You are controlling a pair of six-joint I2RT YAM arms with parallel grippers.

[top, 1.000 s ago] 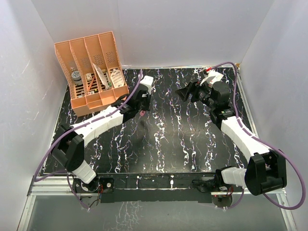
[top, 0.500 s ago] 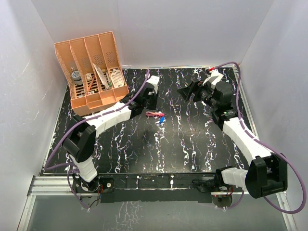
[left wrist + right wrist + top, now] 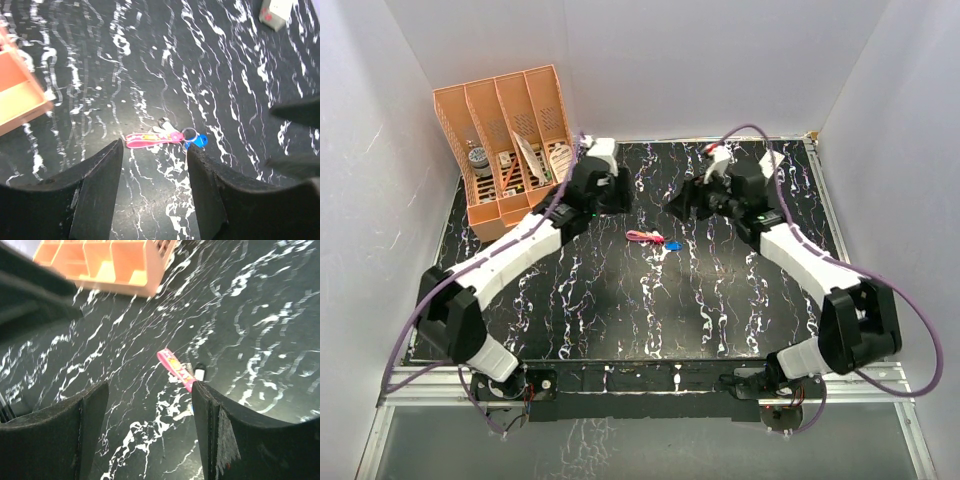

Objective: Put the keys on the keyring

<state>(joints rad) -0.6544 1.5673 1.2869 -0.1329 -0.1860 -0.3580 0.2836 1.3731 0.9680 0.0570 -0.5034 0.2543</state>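
Observation:
The keyring, a pink strap with a small metal ring, lies flat on the black marbled table. A blue-headed key rests against the ring, and a darker key lies beside the strap; whether either is threaded on I cannot tell. My left gripper hovers open high above the table, nothing between its fingers. My right gripper is open too, above the table beside the strap and the dark key. In the top view the left gripper and right gripper flank the keyring from behind.
An orange desk organizer with small items in its slots stands at the back left, close to the left wrist. White walls close in the table on three sides. Purple cables loop over both arms.
The left gripper opened and let go of the keyring, which now lies on the table with the blue key. The left arm drew back towards the organizer; the right gripper moved left towards the keyring.

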